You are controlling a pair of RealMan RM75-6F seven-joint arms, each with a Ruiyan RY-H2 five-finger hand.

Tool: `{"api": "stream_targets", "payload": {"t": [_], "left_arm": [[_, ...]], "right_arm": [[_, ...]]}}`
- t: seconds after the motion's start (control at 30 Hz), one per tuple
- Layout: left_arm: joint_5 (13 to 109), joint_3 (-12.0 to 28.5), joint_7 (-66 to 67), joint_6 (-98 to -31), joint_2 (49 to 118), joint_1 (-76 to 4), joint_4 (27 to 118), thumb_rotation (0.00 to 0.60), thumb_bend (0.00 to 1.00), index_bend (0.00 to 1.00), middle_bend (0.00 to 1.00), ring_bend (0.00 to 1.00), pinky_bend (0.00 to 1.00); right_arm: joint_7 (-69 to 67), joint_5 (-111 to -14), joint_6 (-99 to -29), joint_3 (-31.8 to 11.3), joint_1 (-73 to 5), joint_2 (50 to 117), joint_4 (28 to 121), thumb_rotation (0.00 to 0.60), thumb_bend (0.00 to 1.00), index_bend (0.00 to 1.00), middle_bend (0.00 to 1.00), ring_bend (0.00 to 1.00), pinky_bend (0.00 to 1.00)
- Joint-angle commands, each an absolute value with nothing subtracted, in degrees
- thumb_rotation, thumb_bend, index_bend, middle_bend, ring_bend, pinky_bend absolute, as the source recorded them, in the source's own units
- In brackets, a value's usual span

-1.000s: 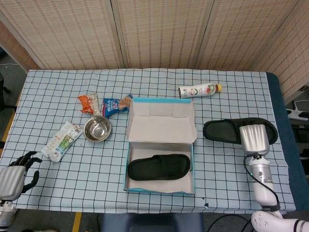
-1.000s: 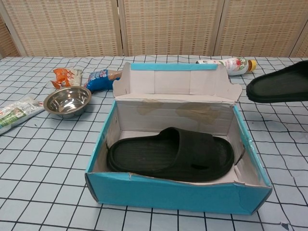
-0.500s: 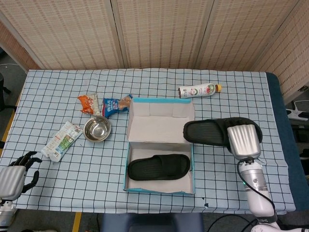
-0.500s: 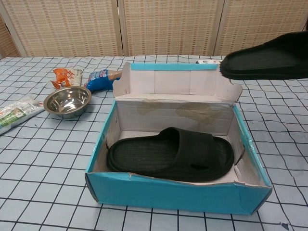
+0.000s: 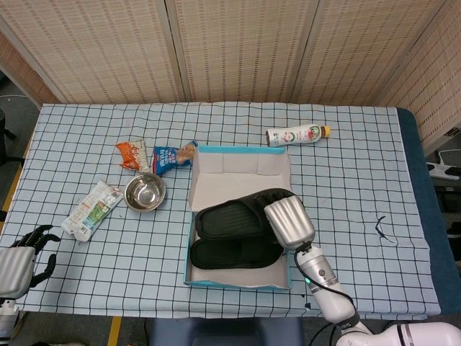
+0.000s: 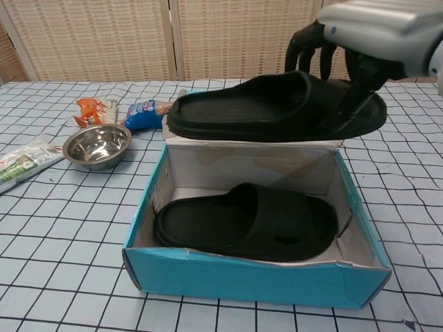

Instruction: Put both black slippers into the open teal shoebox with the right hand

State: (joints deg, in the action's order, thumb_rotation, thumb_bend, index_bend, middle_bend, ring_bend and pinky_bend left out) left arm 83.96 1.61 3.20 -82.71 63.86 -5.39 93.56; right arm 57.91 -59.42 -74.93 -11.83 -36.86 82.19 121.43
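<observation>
- The second slipper (image 6: 277, 109) has been carried leftwards in the head view — a second ago it was held over the cloth at the right of the frame, half a second ago its heel was at the box's right edge, and now it is held level above the open box (image 5: 239, 277).
- It is gripped at its toe end by the right hand (image 6: 360, 41); the fingers (image 6: 325, 59) are curled down over the strap, as the chest view shows.
- The first slipper (image 6: 246, 221) is already lying flat on the box floor, filling most of its length, directly beneath the held one.
- By this reading, half the task is done and the rest is a matter of lowering and release — the held slipper has to be stacked on or nested beside the other.
- The upright lid flap (image 5: 241, 173) is behind the held slipper in the chest view; whether it is touched cannot be told. It is the likeliest thing to be caught on the way down, along with the box's right wall near the hand.
- The left hand (image 5: 21, 256) is parked at the lower left corner of the head view, holding nothing, fingers loosely apart.
- To the left of the box a steel bowl (image 5: 145, 192), two snack packets (image 5: 155, 156) and a wrapped pack (image 5: 91, 210) are seen; a bottle (image 5: 297, 135) lies above the box. None is in the path.
</observation>
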Motion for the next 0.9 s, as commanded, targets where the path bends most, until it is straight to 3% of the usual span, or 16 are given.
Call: {"api": "stream_targets", "payload": {"t": [0.03, 0.47, 0.9], "left_arm": [[84.1, 1.6, 3.3, -82.7, 63.8, -5.4, 93.5, 0.600, 0.51, 0.36, 0.17, 0.25, 0.42], [84.4, 1.5, 3.1, -82.9, 63.7, -5.4, 93.6, 0.600, 0.51, 0.36, 0.17, 0.25, 0.42], [84.5, 1.4, 3.9, -82.7, 63.9, -5.5, 93.6, 0.600, 0.51, 0.36, 0.17, 0.25, 0.42]], "right_arm": [[59.0, -59.0, -74.5, -10.6, -38.6, 85.6, 120.2, 0.600, 0.07, 0.66, 0.68, 0.57, 0.56], [61.5, -55.4, -74.7, -5.8, -39.3, 88.1, 119.2, 0.600, 0.09, 0.66, 0.68, 0.58, 0.57], [56.7, -50.4, -72.9, -7.9, -40.8, 90.8, 113.1, 0.600, 0.11, 0.67, 0.69, 0.58, 0.57]]}}
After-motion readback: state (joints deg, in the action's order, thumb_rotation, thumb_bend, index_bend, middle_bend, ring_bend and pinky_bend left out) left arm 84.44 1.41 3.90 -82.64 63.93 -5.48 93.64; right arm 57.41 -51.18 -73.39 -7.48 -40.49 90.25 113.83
